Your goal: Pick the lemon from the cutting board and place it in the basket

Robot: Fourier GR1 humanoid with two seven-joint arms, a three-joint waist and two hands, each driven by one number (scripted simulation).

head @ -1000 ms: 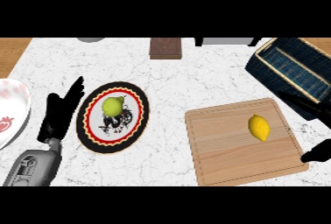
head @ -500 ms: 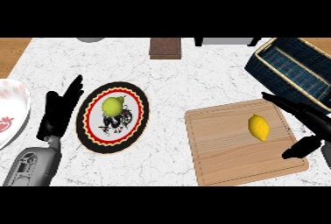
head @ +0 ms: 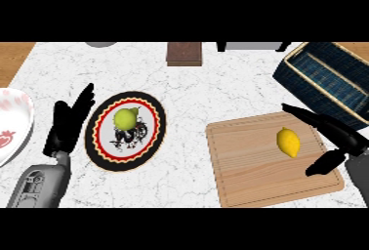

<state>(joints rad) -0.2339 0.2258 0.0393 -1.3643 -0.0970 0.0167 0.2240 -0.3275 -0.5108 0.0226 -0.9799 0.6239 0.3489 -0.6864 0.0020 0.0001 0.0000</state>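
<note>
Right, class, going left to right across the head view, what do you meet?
white plate → left hand → black-rimmed plate → lemon on the cutting board → right hand

Bright, even light from overhead lies flat on the pale counter (head: 216,83), the lemon (head: 289,142) just left of the right hand (head: 335,129) shows full yellow with barely any shade beneath, and the basket (head: 335,73) beyond that hand is dim inside.
</note>
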